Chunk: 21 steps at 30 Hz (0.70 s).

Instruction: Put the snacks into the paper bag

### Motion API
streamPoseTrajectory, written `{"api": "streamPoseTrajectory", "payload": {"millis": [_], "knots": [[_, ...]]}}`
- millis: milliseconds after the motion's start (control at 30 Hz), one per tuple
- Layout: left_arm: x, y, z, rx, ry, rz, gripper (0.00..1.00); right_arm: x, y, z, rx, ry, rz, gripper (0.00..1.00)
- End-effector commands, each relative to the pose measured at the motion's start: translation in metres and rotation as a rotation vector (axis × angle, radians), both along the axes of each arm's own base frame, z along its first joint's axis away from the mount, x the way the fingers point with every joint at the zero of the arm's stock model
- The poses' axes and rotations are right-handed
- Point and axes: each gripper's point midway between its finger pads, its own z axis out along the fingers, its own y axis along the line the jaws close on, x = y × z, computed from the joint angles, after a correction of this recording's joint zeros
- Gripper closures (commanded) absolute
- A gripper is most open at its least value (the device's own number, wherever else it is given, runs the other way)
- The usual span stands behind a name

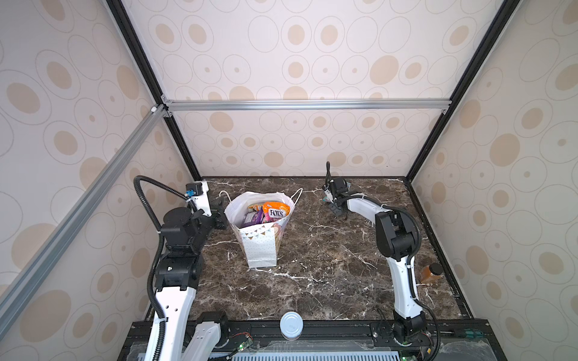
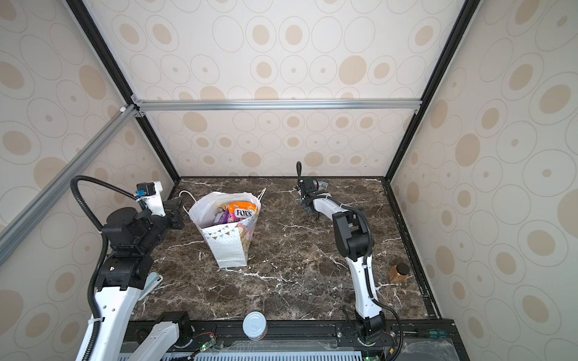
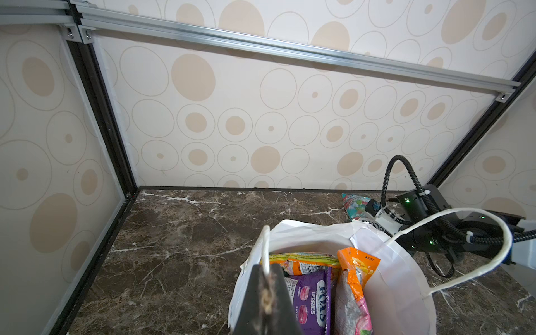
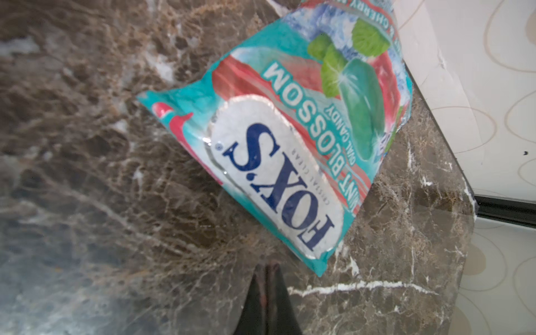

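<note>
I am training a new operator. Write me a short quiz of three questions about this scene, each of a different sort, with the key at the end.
1. True or false: the teal FOX'S candy packet already lies inside the tall white paper gift bag.
2. Choose one. The left gripper is shut on: A) the bag's rim; B) a metal spoon; C) nothing.
3. Short answer: on what surface does the teal packet lie, beside the shut right gripper?

Key
1. False: it is outside the bag.
2. A.
3. The brown marble tabletop.
</note>
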Motion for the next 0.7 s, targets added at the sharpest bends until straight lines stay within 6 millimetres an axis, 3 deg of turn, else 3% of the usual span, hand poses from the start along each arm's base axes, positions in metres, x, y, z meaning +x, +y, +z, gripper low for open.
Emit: {"api": "streamPoseTrajectory", "payload": {"millis": [0, 233, 267, 300, 400, 500, 667], "knots": [[-0.008, 0.000, 0.034, 0.022, -0.115, -0.004, 1.00, -0.003, 0.005, 0.033, 0.088, -0.041, 0.003, 1.00], [-0.009, 0.001, 0.035, 0.023, -0.120, -0.002, 1.00, -0.009, 0.003, 0.034, 0.065, -0.029, 0.033, 1.00], [-0.009, 0.000, 0.035, 0.022, -0.119, -0.004, 1.00, -0.008, -0.001, 0.031, 0.036, -0.024, 0.026, 0.88], [-0.009, 0.000, 0.035, 0.022, -0.121, -0.006, 1.00, -0.005, -0.006, 0.027, -0.004, -0.022, 0.018, 0.67], [-0.009, 0.001, 0.035, 0.023, -0.122, -0.002, 1.00, 0.000, -0.014, 0.017, -0.070, -0.015, 0.014, 0.38], [-0.009, 0.001, 0.035, 0.021, -0.121, -0.001, 1.00, 0.000, -0.012, 0.010, -0.066, -0.008, 0.032, 0.28], [-0.008, 0.001, 0.034, 0.022, -0.119, -0.003, 1.00, 0.008, -0.014, 0.003, -0.054, -0.005, 0.027, 0.21]]}}
